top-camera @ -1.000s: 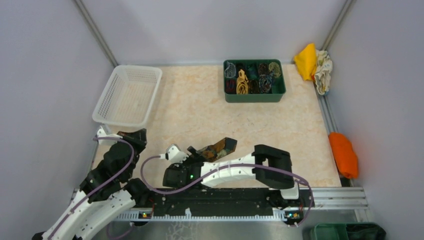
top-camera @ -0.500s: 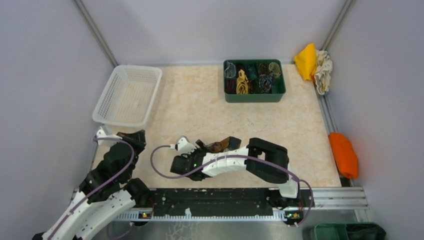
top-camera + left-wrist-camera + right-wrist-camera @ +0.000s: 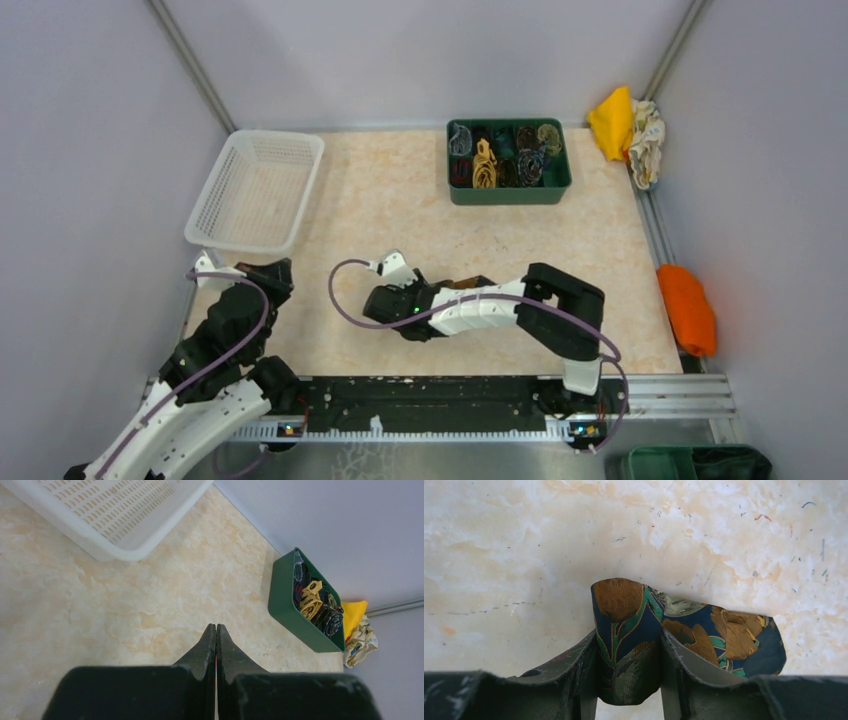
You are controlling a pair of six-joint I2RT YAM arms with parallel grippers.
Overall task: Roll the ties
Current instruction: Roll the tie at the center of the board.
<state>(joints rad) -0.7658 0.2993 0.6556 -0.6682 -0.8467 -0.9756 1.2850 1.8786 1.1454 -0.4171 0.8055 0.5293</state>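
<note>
A dark brown and navy tie (image 3: 624, 600) with orange-gold and teal blotches is folded over between my right gripper's (image 3: 629, 650) fingers, and its free part lies on the marble table to the right. In the top view this tie (image 3: 466, 284) shows just beyond my right gripper (image 3: 440, 290), low over the table's near middle. More rolled ties (image 3: 505, 155) in gold, teal, maroon and grey fill the green bin (image 3: 509, 196) at the back. My left gripper (image 3: 270, 272) is shut and empty near the left front, with its fingertips (image 3: 216, 630) pressed together.
A white slotted basket (image 3: 246, 240) stands at the back left and also shows in the left wrist view (image 3: 110, 510). Yellow (image 3: 612, 120) and patterned white (image 3: 648, 135) cloth lumps sit in the back right corner. An orange lump (image 3: 688, 308) lies at the right edge. Purple cables loop off both arms.
My right arm has moved away from the near edge, farther onto the table and to the right. The left arm has not moved.
</note>
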